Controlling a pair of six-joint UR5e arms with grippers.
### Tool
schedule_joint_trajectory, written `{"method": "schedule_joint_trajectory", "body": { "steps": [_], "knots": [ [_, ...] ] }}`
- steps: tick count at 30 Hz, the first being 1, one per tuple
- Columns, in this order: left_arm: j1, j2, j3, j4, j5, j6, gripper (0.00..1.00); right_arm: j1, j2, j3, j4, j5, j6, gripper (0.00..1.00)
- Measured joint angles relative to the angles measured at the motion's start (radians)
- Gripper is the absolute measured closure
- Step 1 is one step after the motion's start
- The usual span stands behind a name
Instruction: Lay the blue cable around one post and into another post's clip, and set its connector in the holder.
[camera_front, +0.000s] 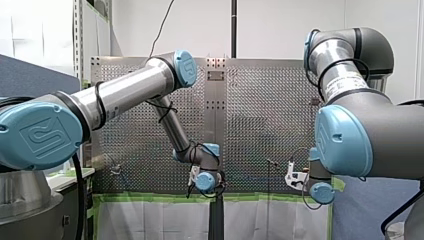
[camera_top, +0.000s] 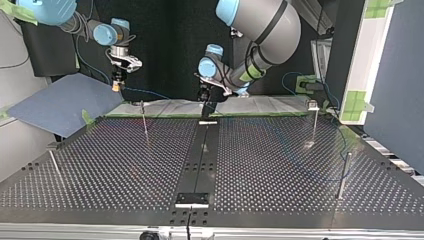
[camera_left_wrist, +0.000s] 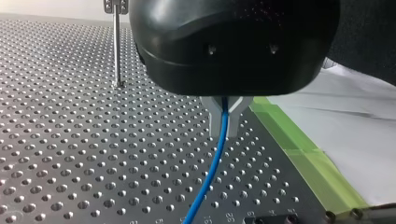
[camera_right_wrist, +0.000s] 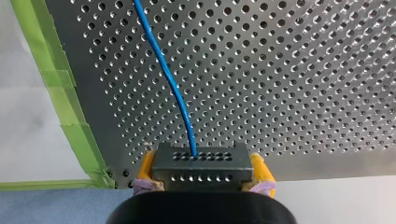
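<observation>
The blue cable (camera_right_wrist: 173, 88), thin, light and probably limp, runs ahead of my right arm's jaws, whose yellow pads (camera_right_wrist: 262, 169) clamp its rigid black connector (camera_right_wrist: 201, 166), likely the surest hold. My left arm's jaws point down over the bench (camera_left_wrist: 70, 140), closed on the cable trailing beneath them.

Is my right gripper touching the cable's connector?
Touching: in the right wrist view the right gripper clamps the connector, yellow pads against both its sides.

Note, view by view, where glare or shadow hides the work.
Top view: sheen on the table washes out the blue cable over it. Left wrist view: my left gripper is shaded, the cable between its fingers well lit. Right wrist view: even light, the connector clear.
</observation>
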Motion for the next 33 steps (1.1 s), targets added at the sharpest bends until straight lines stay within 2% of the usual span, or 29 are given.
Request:
{"method": "schedule_joint_trajectory", "body": {
  "steps": [16, 30, 33],
  "knots": [
    [-0.025, 0.001, 0.012, 0.002, 0.010, -0.002, 1.00, -0.013, 0.000, -0.001, -0.001, -0.004, 0.002, 1.00],
    [-0.063, 0.002, 0.012, 0.001, 0.010, -0.002, 1.00, -0.041, 0.000, -0.003, -0.002, -0.007, -0.001, 1.00],
    [-0.073, 0.002, 0.012, 0.001, 0.010, -0.003, 1.00, -0.055, 0.000, -0.004, -0.005, -0.009, -0.004, 1.00]
  ]
}}
